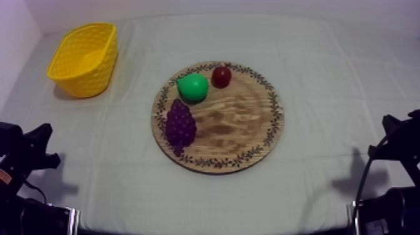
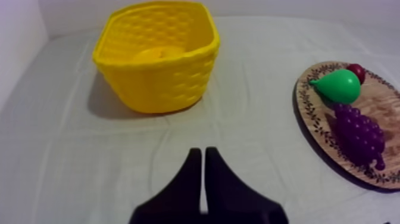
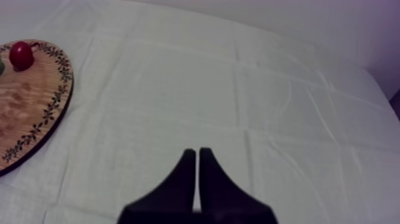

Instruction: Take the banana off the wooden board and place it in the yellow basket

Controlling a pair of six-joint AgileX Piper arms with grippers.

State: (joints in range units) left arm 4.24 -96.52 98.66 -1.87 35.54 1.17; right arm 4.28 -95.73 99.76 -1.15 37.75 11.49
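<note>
The yellow basket (image 1: 81, 59) stands at the far left of the table. Inside it lies a yellow-orange shape (image 2: 156, 53) that looks like the banana. The round wooden board (image 1: 250, 125) sits in the middle and carries a green pear (image 1: 192, 87), a small red fruit (image 1: 221, 76) and a bunch of purple grapes (image 1: 180, 123). My left gripper (image 2: 199, 152) is shut on nothing, well above the cloth in front of the basket. My right gripper (image 3: 194, 152) is also shut on nothing, over bare cloth to the right of the board (image 3: 36, 113).
Both arms rest at the near corners, the left arm (image 1: 25, 156) and the right arm (image 1: 397, 144). Bare cloth lies between the basket and the board, and all round the board. A wall runs behind the table's far edge.
</note>
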